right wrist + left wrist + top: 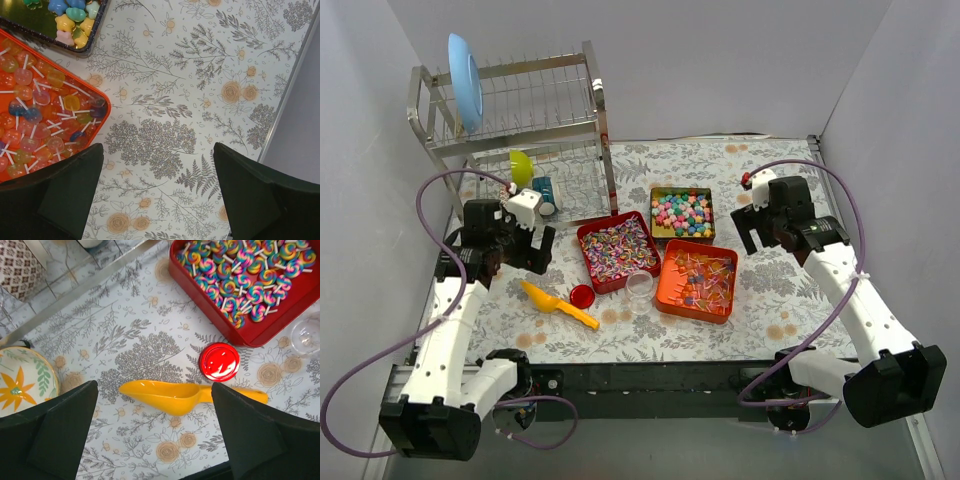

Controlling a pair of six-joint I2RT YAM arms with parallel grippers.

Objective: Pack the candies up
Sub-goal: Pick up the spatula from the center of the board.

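Top: candies (pixel 618 248) fill three trays (pixel 659 288) in the middle of the counter (pixel 780 305), left end effector (pixel 520 258) and right end effector (pixel 767 240) flanking, both wide open | Left wrist: yellow scoop (pixel 170 396), red lid (pixel 219 361) beside red tray (pixel 285 315) | Right wrist: orange tray (pixel 106 107) at left.

What I see on the table (pixel 760 320), covered in a flowered cloth

A dish rack (pixel 520 110) stands at the far left; a red tray (pixel 589 258), a dark tray (pixel 681 189) and an orange tray (pixel 662 275) cluster mid-table; a clear cup (pixel 639 287) sits between red and orange; a red lid (pixel 582 296) lies just beside a yellow scoop (pixel 552 302).
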